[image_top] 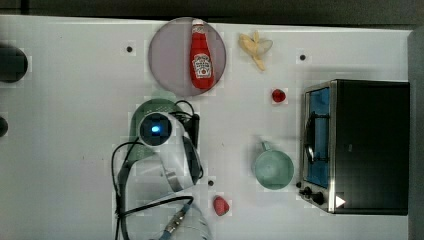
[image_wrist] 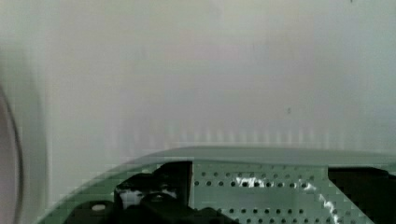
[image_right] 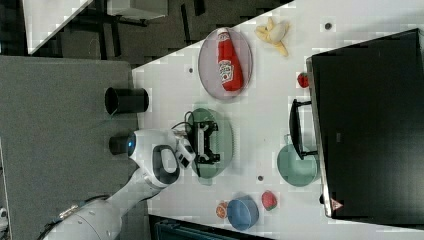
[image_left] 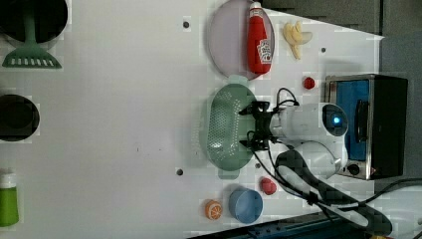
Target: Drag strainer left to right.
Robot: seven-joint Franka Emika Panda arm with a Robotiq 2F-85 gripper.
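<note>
Where holes dot its oval plastic, mint strainer (image_left: 226, 124), black end effector (image_left: 253, 124) spread

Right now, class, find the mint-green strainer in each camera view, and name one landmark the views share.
Top view: the strainer peeks out from under the arm, just below the plate.
Left view: centre, beside the open gripper, under the plate.
Right view: centre, below the plate, the gripper over it.
Wrist view: along the lower edge, its holed base showing.
Shared landmark: the grey-lilac plate.

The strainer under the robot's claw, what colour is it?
Pale mint green, its base dotted with small holes; the strainer shows best in the left view.
</note>
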